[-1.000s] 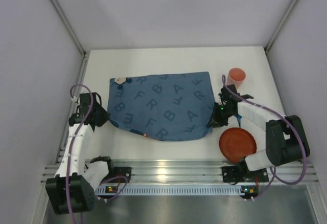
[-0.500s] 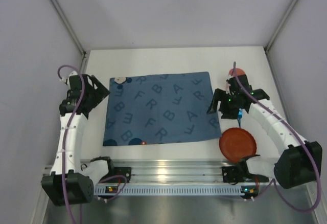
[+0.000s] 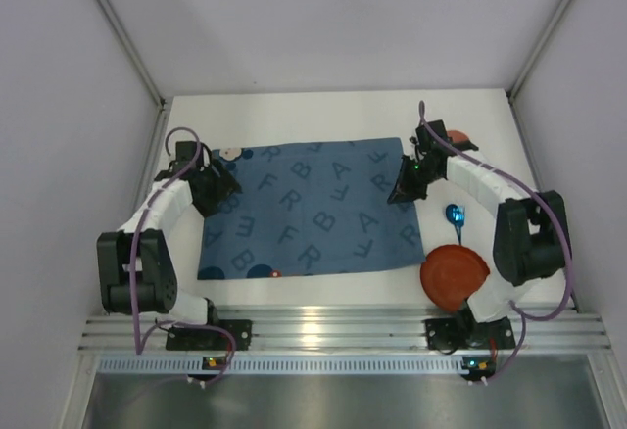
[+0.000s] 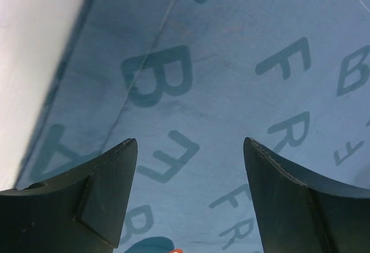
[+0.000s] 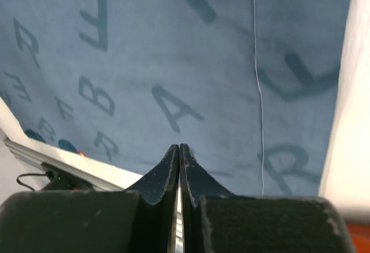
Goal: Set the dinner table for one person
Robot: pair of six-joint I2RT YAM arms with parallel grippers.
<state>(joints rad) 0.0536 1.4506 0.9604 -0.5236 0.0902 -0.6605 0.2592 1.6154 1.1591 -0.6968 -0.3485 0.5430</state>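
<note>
The white dinner table [image 3: 490, 169] carries a dark blue letter-printed mat [image 3: 309, 209] lying flat in its middle. My left gripper [image 3: 223, 188] hovers over the mat's far left part, and in the left wrist view the left gripper [image 4: 189, 149] is open above the mat [image 4: 231, 80] with nothing between its fingers. My right gripper [image 3: 398, 192] is over the mat's right edge. In the right wrist view the right gripper [image 5: 178, 147] is shut and empty above the mat [image 5: 173, 62]. An orange plate [image 3: 455, 275], a blue spoon [image 3: 455, 216] and an orange cup [image 3: 460, 139] lie to the mat's right.
A ribbed aluminium rail [image 3: 313, 329] runs along the near edge, with both arm bases on it. Grey walls with metal posts close in the left, right and far sides. The right arm partly covers the cup. Bare table [image 4: 29, 45] shows left of the mat.
The rumpled mat now lies flat. Both grippers let go of its near corners and moved to its far part. The left one is open, the right one shut again. The spoon is uncovered.
</note>
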